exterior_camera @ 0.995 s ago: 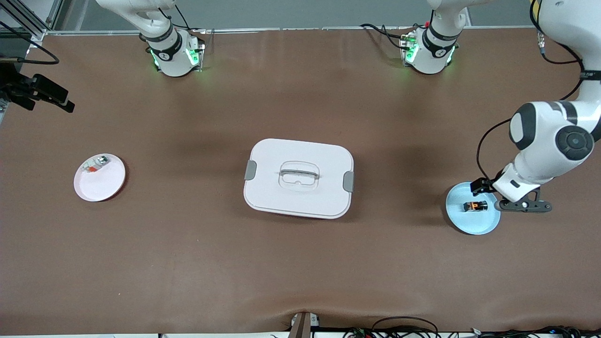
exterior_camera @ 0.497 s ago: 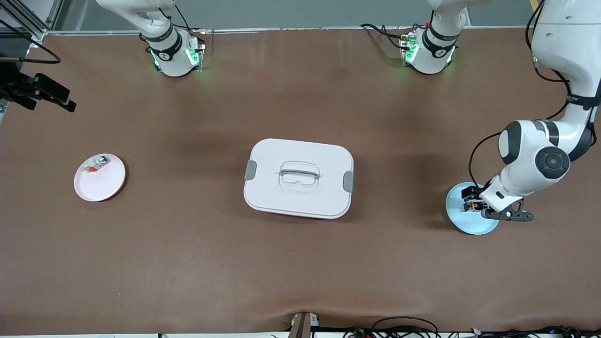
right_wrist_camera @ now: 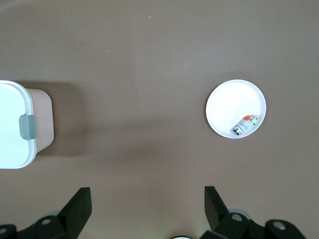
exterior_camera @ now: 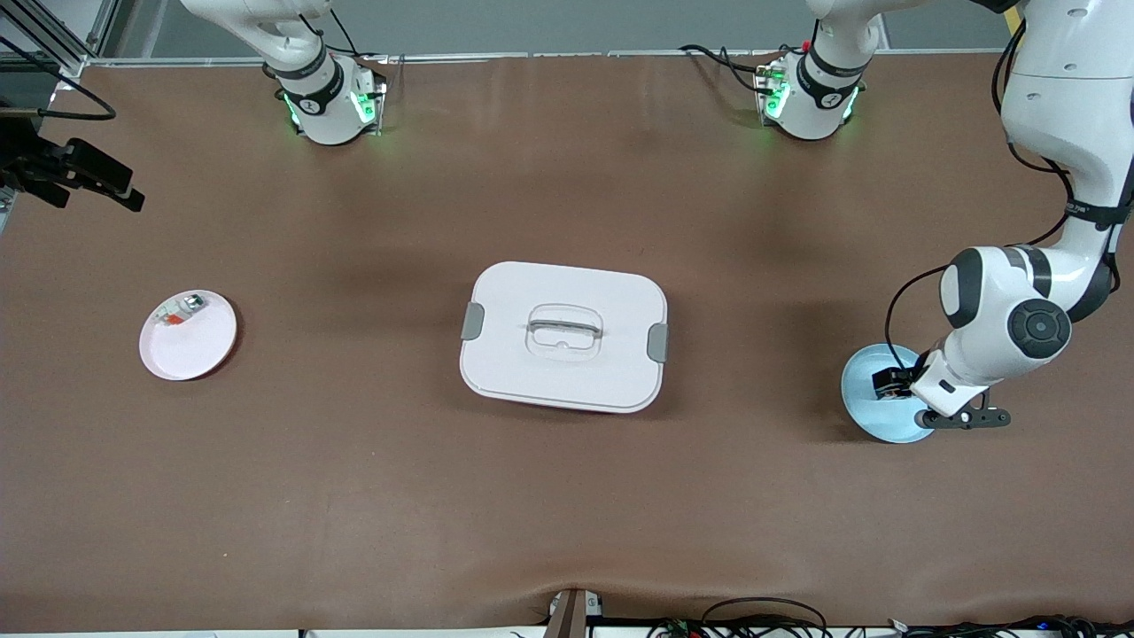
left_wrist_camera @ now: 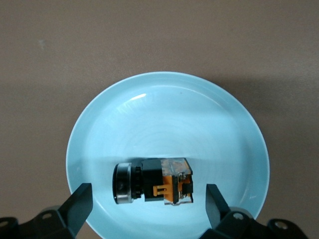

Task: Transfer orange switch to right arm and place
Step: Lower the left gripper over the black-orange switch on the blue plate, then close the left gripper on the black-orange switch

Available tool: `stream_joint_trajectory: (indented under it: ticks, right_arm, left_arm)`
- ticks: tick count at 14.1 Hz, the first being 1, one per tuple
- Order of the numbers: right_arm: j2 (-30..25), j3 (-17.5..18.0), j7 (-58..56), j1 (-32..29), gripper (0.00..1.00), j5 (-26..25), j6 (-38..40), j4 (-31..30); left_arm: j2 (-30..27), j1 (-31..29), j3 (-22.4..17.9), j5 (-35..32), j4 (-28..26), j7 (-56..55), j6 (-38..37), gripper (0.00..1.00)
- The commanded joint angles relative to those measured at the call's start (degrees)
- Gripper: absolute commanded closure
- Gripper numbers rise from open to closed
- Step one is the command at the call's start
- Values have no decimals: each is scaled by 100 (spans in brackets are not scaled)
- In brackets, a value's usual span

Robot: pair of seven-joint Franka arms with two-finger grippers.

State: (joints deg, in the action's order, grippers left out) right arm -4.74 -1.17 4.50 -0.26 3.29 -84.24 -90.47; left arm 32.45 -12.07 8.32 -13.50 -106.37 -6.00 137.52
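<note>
On the pale blue plate [left_wrist_camera: 239,129] at the left arm's end of the worktop [exterior_camera: 567,496] lay the orange switch [left_wrist_camera: 154,180], on its side, untouched. Left gripper [left_wrist_camera: 148,204]: over the plate, fingers apart on either flank of the switch, a pose suited to closing on it. Right gripper [right_wrist_camera: 147,206]: waited high over bare worktop, fingers spread, ready to receive. White plate [exterior_camera: 199,350]: held a small white-grey part [exterior_camera: 180,311]. Lidded white box [exterior_camera: 563,336]: mid-worktop.

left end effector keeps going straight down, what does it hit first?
Most likely the orange switch: it lies on the light blue plate between the open fingers of the left end effector. Remaining depth unclear.
</note>
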Motion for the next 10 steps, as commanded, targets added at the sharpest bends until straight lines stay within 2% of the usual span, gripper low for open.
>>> stream_joint_trajectory:
  ticks: [1, 6, 10]
  right_arm:
    - [-177, 29, 59, 0, 0, -65, -48, -164]
    - [-177, 29, 59, 0, 0, -65, -48, -164]
    - [-177, 29, 59, 0, 0, -65, -57, -164]
  left_arm:
    - [86, 21, -6, -136, 116, -321, 12, 0]
    - [235, 65, -15, -179, 160, -384, 21, 0]
    - [394, 21, -15, -513, 265, -384, 21, 0]
